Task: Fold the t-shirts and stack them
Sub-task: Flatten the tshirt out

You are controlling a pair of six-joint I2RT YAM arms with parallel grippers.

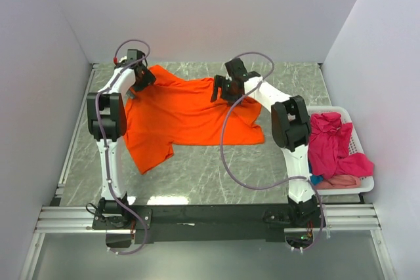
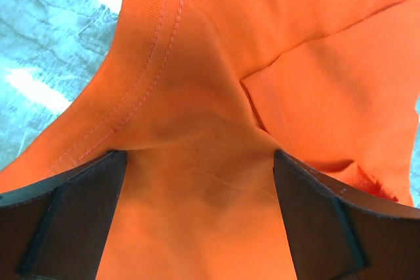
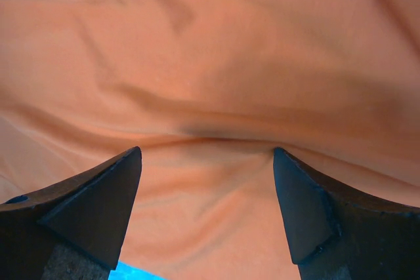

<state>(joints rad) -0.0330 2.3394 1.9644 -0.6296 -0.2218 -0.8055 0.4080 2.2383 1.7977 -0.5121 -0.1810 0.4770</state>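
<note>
A bright orange t-shirt (image 1: 190, 116) lies spread on the grey marbled table (image 1: 216, 175), with one sleeve pointing toward the front left. My left gripper (image 1: 141, 77) is down on its far left corner. Its fingers stand wide apart, open, with orange cloth (image 2: 216, 63) lying nearly flat between them and a stitched hem ahead to the left. My right gripper (image 1: 226, 88) is moving just above the shirt's far right part, also open (image 3: 207, 150), with wrinkled orange cloth (image 3: 210, 50) below its fingers. Magenta-pink t-shirts (image 1: 335, 145), a pale pink one (image 1: 338, 180) and a bit of teal-blue cloth (image 1: 316, 180) lie in the basket.
A white plastic basket (image 1: 328, 109) stands at the table's right edge beside the right arm. White walls close in the table at the back and on both sides. A black rail (image 1: 210, 214) carries the arm bases along the near edge.
</note>
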